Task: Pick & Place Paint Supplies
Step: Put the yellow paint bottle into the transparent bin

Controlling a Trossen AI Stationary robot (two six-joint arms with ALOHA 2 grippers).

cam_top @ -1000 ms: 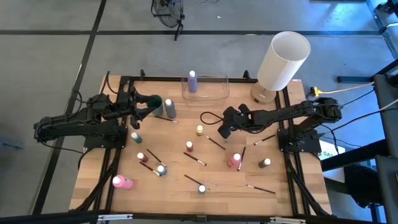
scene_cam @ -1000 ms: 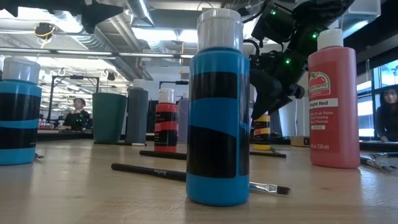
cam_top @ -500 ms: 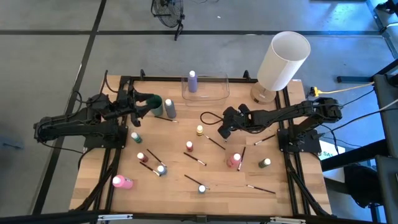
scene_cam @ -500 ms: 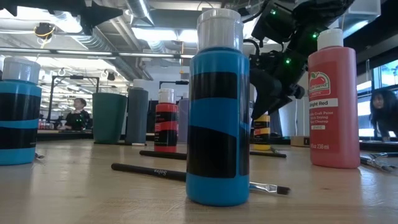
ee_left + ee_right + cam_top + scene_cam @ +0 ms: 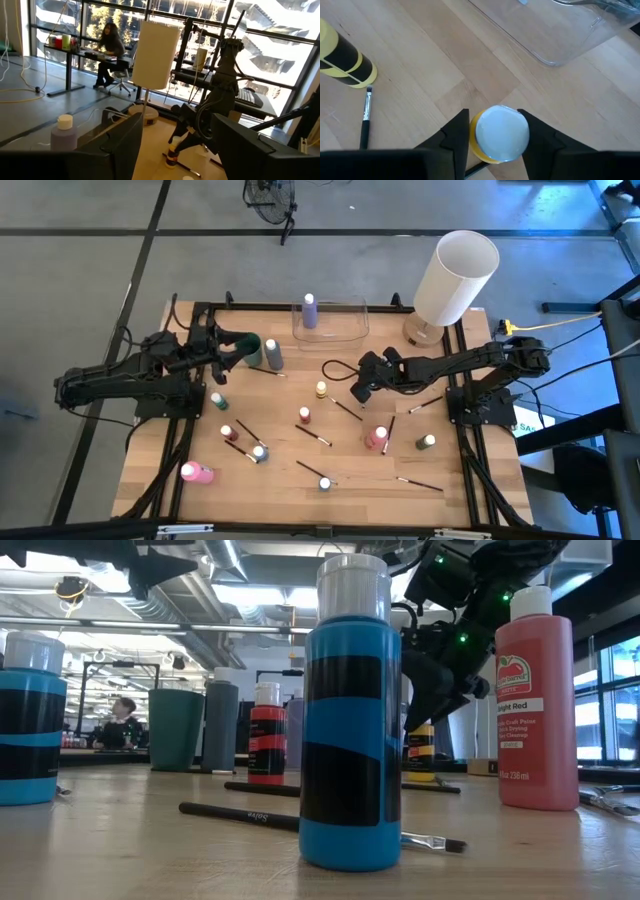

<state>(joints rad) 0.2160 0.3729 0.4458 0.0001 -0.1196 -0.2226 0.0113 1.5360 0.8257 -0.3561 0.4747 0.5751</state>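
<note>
Low view: the blue bottle [image 5: 345, 730] up front hid much of the table behind it, and a second blue bottle [image 5: 28, 720] was cut by the frame edge. Right wrist view: the yellow bottle [image 5: 501, 135] between the jaws was within the frame, body unseen under its cap; contact could not be judged. Left wrist view: the lilac bottle [image 5: 64, 137] stood half hidden behind a dark finger.

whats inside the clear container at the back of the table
One lilac bottle with a pale cap stands upright inside the clear container, toward its left end. The rest of its floor looks bare. Nothing covers the container from above.
</note>
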